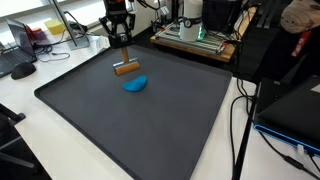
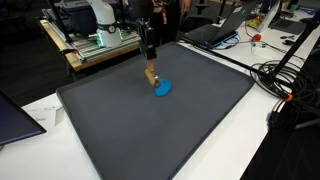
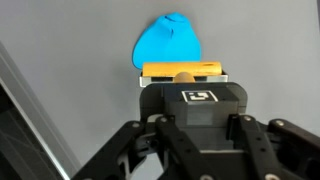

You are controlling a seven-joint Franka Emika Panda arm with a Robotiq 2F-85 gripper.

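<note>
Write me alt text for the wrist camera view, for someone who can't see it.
The end effector is shut on a yellow-tan wooden roller, seen from the wrist looking down past the black gripper body. Just beyond the roller, a bright blue rounded object lies on a dark grey mat. The roller and blue object do not touch.

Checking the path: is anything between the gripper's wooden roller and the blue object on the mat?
Nothing visible: the wooden roller, held by the gripper, is in the air, well clear of the blue object.
</note>
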